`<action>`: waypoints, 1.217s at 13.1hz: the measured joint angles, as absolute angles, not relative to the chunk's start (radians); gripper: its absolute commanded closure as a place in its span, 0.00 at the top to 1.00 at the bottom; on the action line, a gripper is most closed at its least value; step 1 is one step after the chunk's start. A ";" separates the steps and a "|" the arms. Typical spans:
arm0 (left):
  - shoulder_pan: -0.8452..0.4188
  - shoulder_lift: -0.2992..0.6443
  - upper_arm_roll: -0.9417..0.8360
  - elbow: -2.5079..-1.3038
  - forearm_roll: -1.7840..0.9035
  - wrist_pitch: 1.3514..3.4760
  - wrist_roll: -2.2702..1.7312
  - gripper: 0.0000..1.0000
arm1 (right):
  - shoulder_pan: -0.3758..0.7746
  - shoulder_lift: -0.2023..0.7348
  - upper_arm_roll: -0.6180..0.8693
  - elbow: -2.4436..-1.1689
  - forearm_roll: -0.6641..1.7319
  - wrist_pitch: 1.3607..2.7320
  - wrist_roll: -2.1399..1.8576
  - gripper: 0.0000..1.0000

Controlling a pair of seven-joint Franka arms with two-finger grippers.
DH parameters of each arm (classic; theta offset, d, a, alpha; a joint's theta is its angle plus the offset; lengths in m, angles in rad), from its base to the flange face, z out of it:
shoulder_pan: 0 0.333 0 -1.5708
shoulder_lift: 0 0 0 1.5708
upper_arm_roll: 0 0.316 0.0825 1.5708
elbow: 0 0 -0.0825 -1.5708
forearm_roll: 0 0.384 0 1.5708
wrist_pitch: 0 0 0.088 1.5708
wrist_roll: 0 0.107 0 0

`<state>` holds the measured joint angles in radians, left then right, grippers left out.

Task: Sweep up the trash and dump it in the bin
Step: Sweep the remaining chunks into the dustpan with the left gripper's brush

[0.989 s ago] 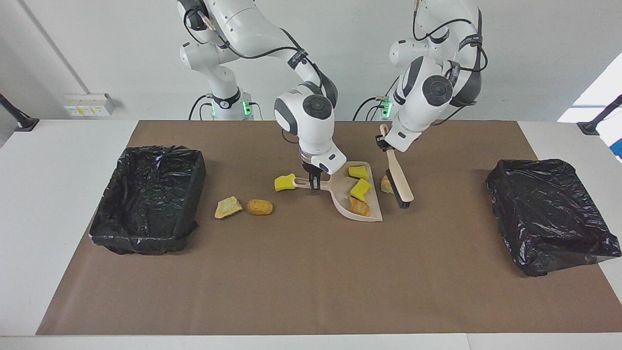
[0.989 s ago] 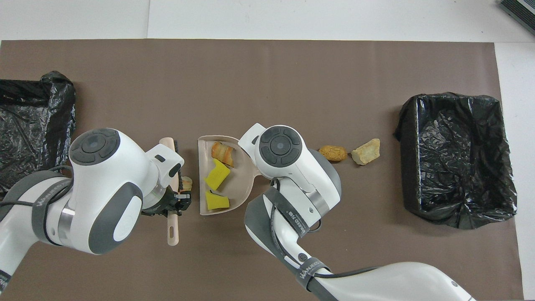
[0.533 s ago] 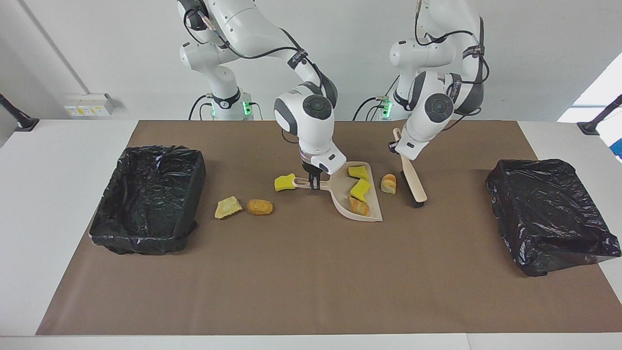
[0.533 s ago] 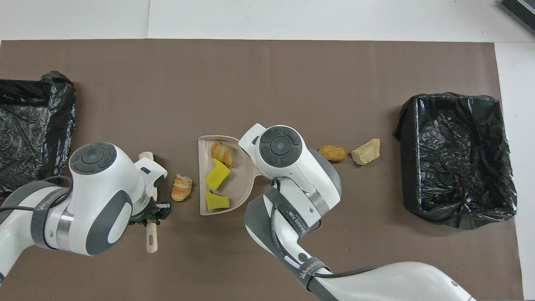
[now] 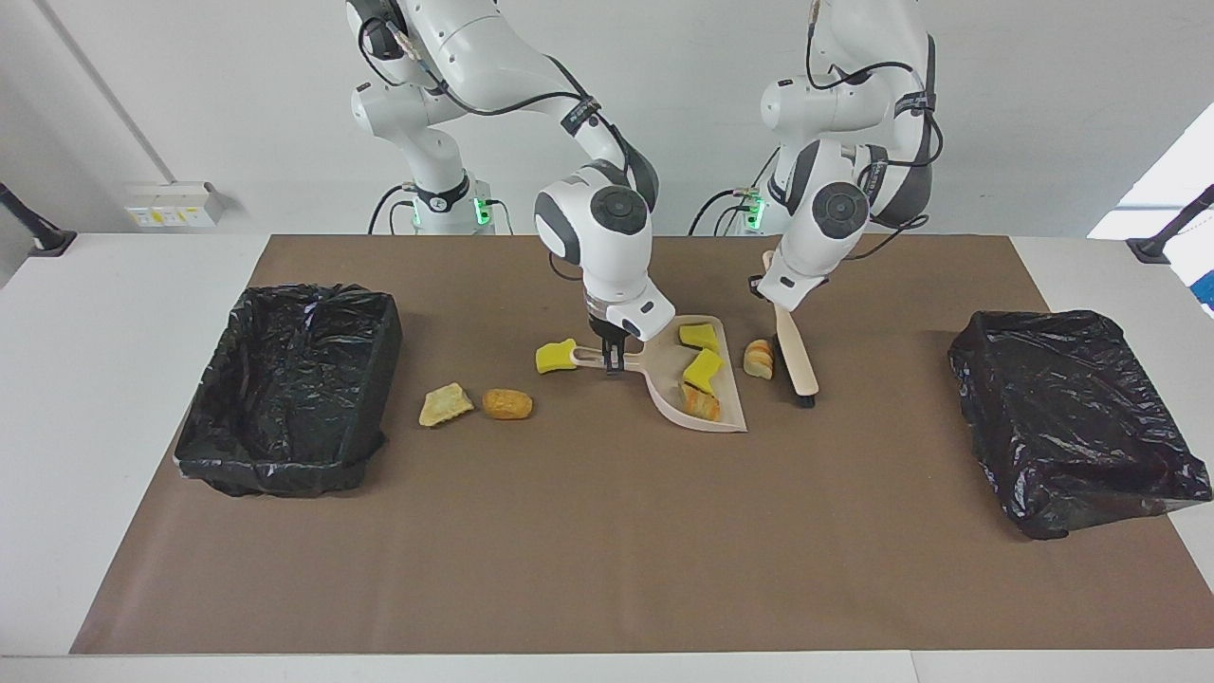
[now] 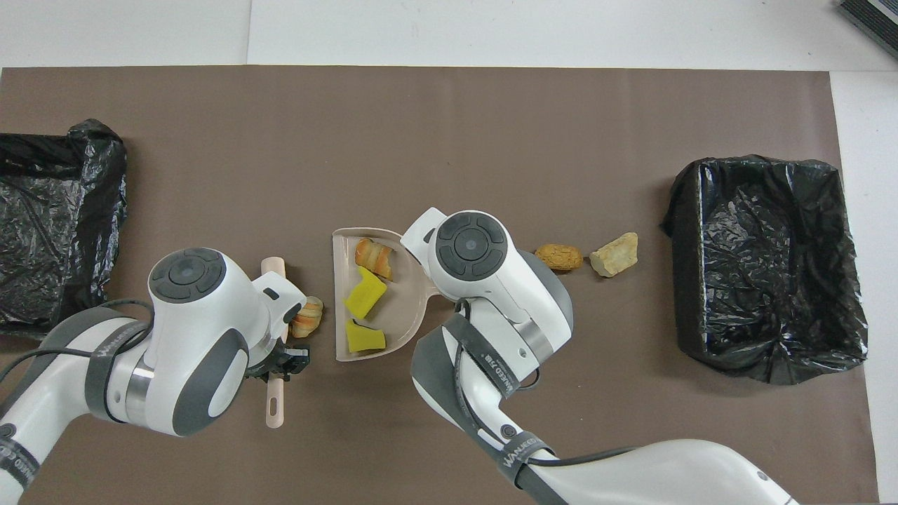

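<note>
In the centre of the facing view, the right gripper (image 5: 613, 361) is clamped on the handle of the beige plastic dustpan (image 5: 664, 375), holding it flat on the brown paper mat (image 5: 607, 531). Three scraps already lie in the pan. Just right of the pan's mouth sits a striped, croissant-like piece (image 5: 758, 359), and touching its other side is the bristle head of the wooden-backed hand brush (image 5: 795, 360), gripped by its handle in the closed left gripper (image 5: 770, 289).

To do this stroke well, I judge the brush should stay low and square to the piece, pushing straight over the pan's lip while the pan stays pressed down.

Still loose left of centre: a yellow sponge chunk (image 5: 555, 356) by the pan's handle, a brown nugget (image 5: 506, 404) and a tan wedge (image 5: 446, 404), near the black-lined bin (image 5: 289, 389).
</note>
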<state>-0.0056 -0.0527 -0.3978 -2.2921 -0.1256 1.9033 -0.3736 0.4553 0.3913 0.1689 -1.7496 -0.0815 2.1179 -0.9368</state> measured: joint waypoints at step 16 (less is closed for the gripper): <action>-0.084 -0.110 -0.401 -2.171 -0.268 1.808 -0.436 0.00 | 0.421 0.384 0.168 -1.752 -0.082 2.104 -0.957 0.00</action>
